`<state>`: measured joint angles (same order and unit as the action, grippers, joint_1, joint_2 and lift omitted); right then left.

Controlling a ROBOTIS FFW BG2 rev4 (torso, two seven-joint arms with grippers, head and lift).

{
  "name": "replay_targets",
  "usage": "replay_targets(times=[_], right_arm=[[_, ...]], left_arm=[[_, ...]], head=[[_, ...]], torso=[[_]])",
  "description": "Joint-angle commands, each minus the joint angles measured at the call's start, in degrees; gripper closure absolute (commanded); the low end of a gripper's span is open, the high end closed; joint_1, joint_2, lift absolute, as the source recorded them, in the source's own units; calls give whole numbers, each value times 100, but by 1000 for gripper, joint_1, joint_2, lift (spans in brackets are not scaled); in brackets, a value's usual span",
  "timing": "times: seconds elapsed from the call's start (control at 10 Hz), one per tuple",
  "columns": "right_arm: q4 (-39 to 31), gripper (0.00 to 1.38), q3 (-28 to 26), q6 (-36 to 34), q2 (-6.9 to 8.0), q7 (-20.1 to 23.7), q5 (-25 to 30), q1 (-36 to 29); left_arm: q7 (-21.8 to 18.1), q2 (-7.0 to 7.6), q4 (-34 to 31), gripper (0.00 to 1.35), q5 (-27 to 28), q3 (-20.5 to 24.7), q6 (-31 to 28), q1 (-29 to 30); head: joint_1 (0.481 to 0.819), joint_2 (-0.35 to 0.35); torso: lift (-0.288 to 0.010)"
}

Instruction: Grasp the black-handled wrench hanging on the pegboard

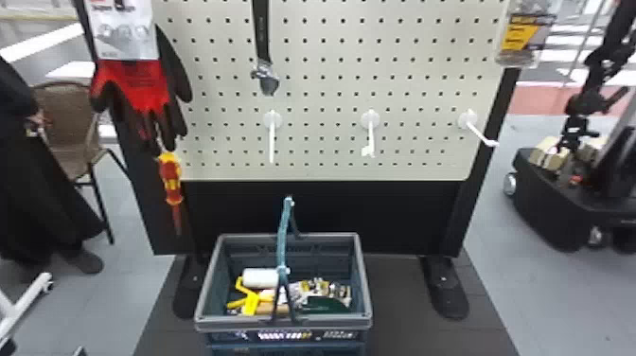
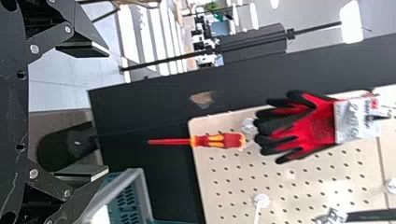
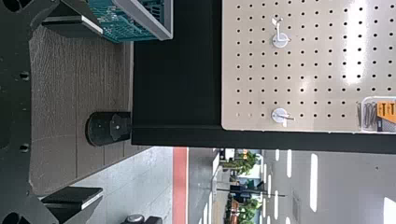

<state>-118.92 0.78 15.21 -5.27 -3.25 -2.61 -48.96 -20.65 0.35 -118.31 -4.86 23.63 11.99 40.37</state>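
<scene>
From the head: wrench (image 1: 261, 42) at 12 o'clock on the pegboard (image 1: 378, 57), hung head-down, black handle running up past the frame edge, metal head lowest, just above a bare white hook (image 1: 272, 128). At 10 o'clock, red-and-black gloves (image 1: 137, 94), with a screwdriver (image 1: 171, 182) below them; at 6 o'clock, a basket (image 1: 284, 322) with goods inside. From the left wrist: left end effector (image 2: 88, 109) part open, fingers (image 2: 81, 48) holding nothing, well apart from the board; gloves and screwdriver ahead, the wrench's head and a strip of its handle beyond them at the frame edge. From the right wrist: right end effector (image 3: 79, 112) wide open and likewise empty, facing the board's far side, with two hooks and a packaged item (image 3: 378, 114) near the board's corner. Probably a stiff, fairly heavy steel tool, not fragile; bare metal likely slick, coated handle likely grippier. Best taken on the handle a little above the head, squeezed across the flat faces, then lifted up and off its peg. Apt to swing if nudged first.
</scene>
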Motion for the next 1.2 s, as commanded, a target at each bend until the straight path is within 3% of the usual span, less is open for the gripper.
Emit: replay_targets(times=[0.0, 0.7, 0.9, 1.1], right_arm=[[1, 99, 1, 0, 0, 0, -2, -4], [16, 99, 1, 0, 0, 0, -29, -4], [1, 99, 1, 0, -9, 0, -29, -17], [-13, 99, 1, -9, -9, 0, -29, -4]], left_arm=[[0, -50, 152, 389, -24, 19, 85, 27], [0, -50, 39, 389, -85, -130, -82, -10], [-53, -50, -889, 387, -129, -236, -900, -231], [-580, -9, -1494, 389, -182, -227, -2209, -1056]], head=[[549, 0], [549, 0], [549, 0], [549, 0]], torso=[[-100], [-100], [-100], [-100]])
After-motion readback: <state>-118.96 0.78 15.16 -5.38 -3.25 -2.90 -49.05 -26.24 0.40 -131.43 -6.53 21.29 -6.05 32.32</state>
